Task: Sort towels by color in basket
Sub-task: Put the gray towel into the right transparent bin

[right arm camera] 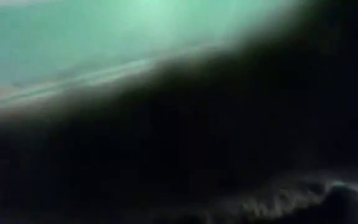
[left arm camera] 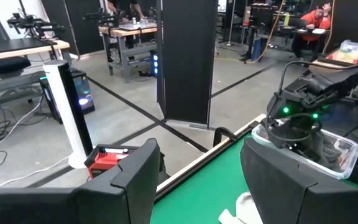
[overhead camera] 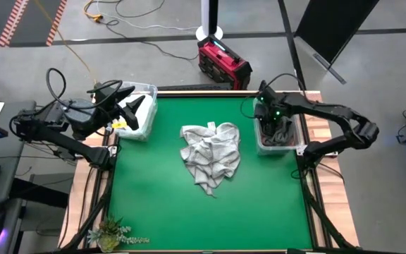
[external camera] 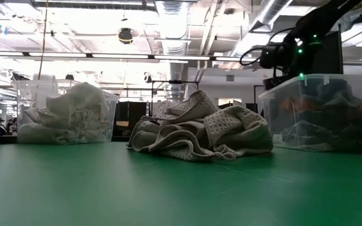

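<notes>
Clear bins [overhead camera: 149, 90] x2 (towel pile [overhead camera: 211, 155] between)

Grey floor [overhead camera: 154, 28] with cables, black partition panel [left arm camera: 185, 62], ceiling strip lights [external camera: 124, 57], workbenches [left arm camera: 126, 34] behind.

My table [overhead camera: 161, 204] is a green mat framed in pale wood. Between my two grippers, near the mat's middle, lies a crumpled heap of light towels [overhead camera: 211, 156]. Under my left gripper [overhead camera: 134, 107] a clear bin [overhead camera: 144, 131] of white cloth sits on the table's corner. My right gripper [overhead camera: 272, 127] is down inside a second clear bin [overhead camera: 261, 147] holding dark cloth.
</notes>
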You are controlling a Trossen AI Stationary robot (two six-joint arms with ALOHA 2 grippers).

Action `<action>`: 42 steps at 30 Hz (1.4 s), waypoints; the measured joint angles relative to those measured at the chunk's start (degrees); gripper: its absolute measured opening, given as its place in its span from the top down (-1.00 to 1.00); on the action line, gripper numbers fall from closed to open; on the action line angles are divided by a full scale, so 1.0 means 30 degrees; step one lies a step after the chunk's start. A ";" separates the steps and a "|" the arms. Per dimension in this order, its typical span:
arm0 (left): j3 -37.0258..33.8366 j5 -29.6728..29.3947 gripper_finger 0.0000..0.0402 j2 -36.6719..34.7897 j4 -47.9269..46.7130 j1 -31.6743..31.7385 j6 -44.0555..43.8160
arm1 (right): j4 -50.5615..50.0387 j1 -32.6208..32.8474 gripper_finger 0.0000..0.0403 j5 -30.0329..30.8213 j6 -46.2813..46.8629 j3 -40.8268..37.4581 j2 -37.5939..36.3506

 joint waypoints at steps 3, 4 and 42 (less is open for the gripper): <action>0.0000 0.0007 -0.07 0.0000 0.0002 -0.0004 0.0011 | -0.0334 0.0119 0.22 0.0177 -0.0024 0.0350 0.0047; 0.0000 0.0007 -0.07 0.0000 0.0009 -0.0004 0.0013 | -0.0591 0.0070 0.23 0.0345 -0.0041 0.0647 0.0091; 0.0000 -0.0080 -0.07 0.0000 0.0007 -0.0004 0.0500 | -0.6929 -0.0138 0.26 -0.1048 0.4466 0.2574 0.0218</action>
